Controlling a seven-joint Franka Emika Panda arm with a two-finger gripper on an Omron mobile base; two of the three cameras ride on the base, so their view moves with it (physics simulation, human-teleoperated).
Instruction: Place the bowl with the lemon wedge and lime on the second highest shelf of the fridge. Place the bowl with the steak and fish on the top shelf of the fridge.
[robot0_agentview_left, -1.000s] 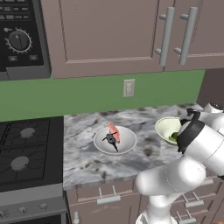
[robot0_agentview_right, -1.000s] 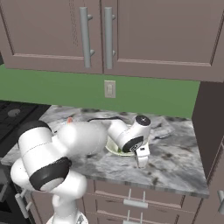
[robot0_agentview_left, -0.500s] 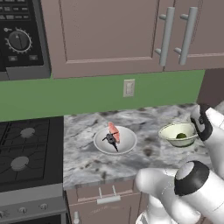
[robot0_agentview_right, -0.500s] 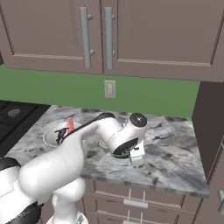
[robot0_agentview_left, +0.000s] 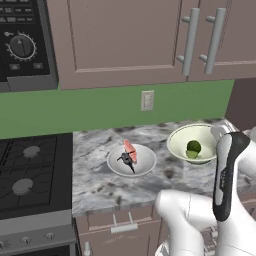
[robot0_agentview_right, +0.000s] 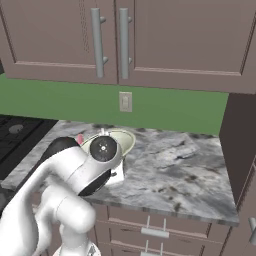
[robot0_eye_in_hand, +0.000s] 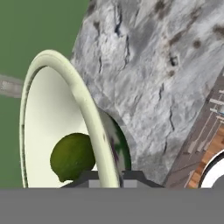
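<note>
The pale green bowl (robot0_agentview_left: 176, 141) holds the dark green lime (robot0_agentview_left: 193, 146) and the lemon wedge (robot0_agentview_left: 191, 155). My gripper (robot0_eye_in_hand: 111, 177) is shut on this bowl's rim (robot0_eye_in_hand: 83, 100), one fingertip inside and one outside, with the lime (robot0_eye_in_hand: 72, 156) just inside. In the right base view my hand (robot0_agentview_right: 103, 148) covers most of the bowl (robot0_agentview_right: 125, 138). A grey bowl (robot0_agentview_left: 145, 161) to the left carries the pink steak (robot0_agentview_left: 130, 148) and the dark fish (robot0_agentview_left: 125, 160). The fridge and its shelves are out of view.
The marble counter (robot0_agentview_left: 95, 175) ends at a stove (robot0_agentview_left: 25, 175) on the left. Mauve cabinets (robot0_agentview_left: 125, 40) hang overhead, and a wall outlet (robot0_agentview_left: 147, 100) sits on the green backsplash. A dark tall panel (robot0_agentview_right: 240, 145) bounds the counter's right end.
My jaws closed on the pale green bowl's rim. My arm swung around, and the bowl now sits slightly higher and further left in the left base view.
</note>
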